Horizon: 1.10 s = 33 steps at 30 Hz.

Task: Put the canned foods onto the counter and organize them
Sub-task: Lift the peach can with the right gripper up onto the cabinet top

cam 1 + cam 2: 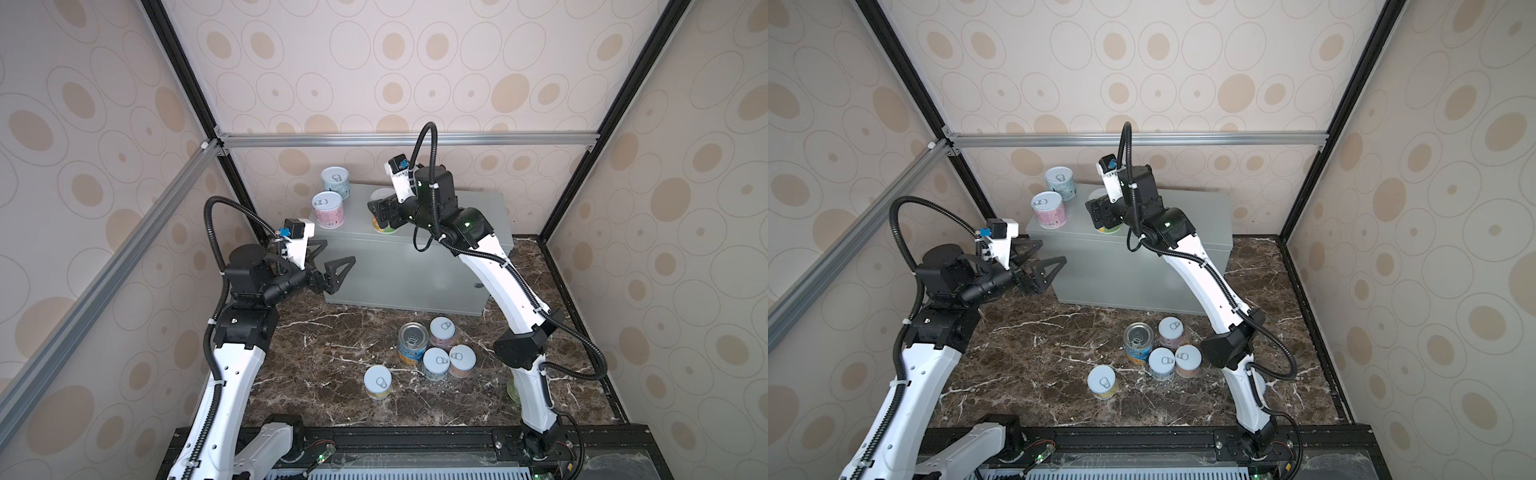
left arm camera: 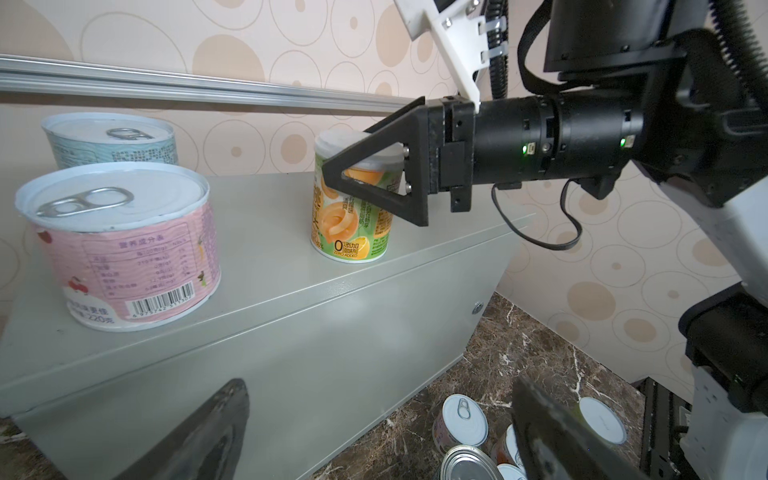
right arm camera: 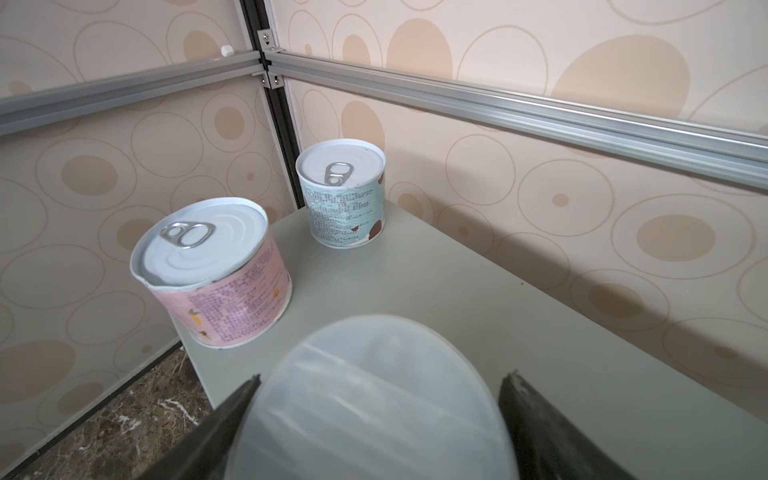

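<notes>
Pale-lidded green can (image 3: 374, 415) sits on counter (image 3: 519, 316); right tool (image 3: 380, 377) grip unclear, left tool (image 1: 340, 250) released.

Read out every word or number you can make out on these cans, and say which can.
"ZERO ADDED", beside a large "0": green peach can.
"220克": pink can, low on its label.
Barcode digits and table on the pink can: too small.
Print on the teal can: too small.
Label of the blue soup can: blurred.
</notes>
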Motion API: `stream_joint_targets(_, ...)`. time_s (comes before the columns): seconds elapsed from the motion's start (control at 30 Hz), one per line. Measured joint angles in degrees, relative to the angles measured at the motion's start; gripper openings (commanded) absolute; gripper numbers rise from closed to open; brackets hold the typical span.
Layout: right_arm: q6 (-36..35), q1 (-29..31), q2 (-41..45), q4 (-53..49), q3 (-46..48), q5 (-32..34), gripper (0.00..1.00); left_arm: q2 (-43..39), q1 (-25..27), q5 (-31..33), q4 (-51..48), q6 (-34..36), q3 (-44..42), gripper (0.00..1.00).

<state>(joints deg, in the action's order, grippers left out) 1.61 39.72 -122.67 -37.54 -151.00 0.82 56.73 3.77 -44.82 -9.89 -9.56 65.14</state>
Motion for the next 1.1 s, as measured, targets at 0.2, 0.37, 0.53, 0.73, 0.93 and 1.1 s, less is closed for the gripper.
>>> stream_joint_targets(0.2, 0.0, -0.3, 0.3, 0.3, 0.6, -0.7, 0.99, -0.6, 0.1, 4.3, 0.0, 0.0, 0.0, 0.98)
stream_joint_targets(0.37, 0.0, -0.3, 3.3, 0.3, 6.4, -1.0, 0.99, -1.9, 0.1, 6.3, 0.1, 0.0, -0.9, 0.98)
stream_joint_targets(0.53, 0.0, -0.3, 8.5, 2.2, 16.0, -1.1, 0.93, -2.5, 0.1, 7.1, 0.0, 0.0, -2.0, 0.98)
stream_joint_targets(0.73, -0.3, -0.3, 9.2, 3.8, 17.3, -1.1, 0.79, -2.8, 0.1, 7.9, -0.1, 0.1, -3.0, 0.98)
stream_joint_targets(0.93, -0.6, -0.2, 6.7, 4.1, 14.2, -1.1, 0.72, -3.9, 0.1, 8.9, -0.1, 0.3, -4.6, 0.98)
stream_joint_targets(1.1, -0.6, -0.2, 3.3, 7.2, 11.5, -1.0, 0.72, -4.4, 0.1, 9.6, 0.0, 0.4, -6.8, 0.98)
